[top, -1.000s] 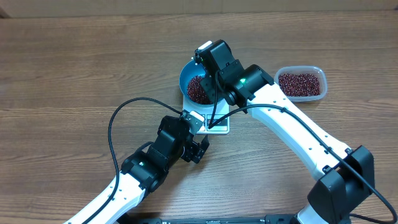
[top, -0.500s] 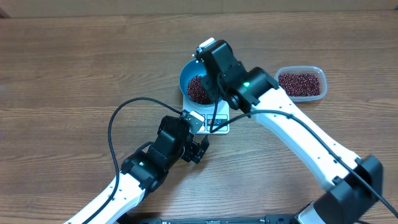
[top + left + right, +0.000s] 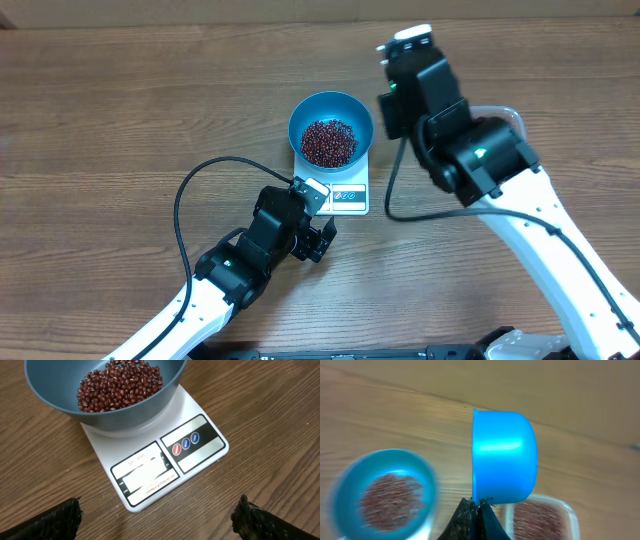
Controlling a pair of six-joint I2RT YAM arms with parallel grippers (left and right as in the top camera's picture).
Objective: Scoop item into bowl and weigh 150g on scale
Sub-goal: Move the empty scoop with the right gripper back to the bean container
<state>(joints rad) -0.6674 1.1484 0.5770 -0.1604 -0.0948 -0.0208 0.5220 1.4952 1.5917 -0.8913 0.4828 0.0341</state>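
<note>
Your right claw (image 3: 478, 508) has swung away from the bowl (image 3: 300, 118) toward the tub (image 3: 555, 499), pinched tight on the blue scoop (image 3: 504, 455) by its handle. Your left claw (image 3: 157, 517) hangs wide open and empty, just short of the scale (image 3: 348, 198). The beans (image 3: 329, 143) lie in the bowl, which stands on the scale.

We see the round deep blue bowl (image 3: 330, 104) standing upright on the far part of the small white square scale (image 3: 349, 198), which lies flat on the table (image 3: 120, 120). A loose heap of tiny dark red-brown beans (image 3: 329, 143) fills the bowl's bottom. The scale's display window (image 3: 145, 477) and three buttons (image 3: 184, 444) are uncovered
</note>
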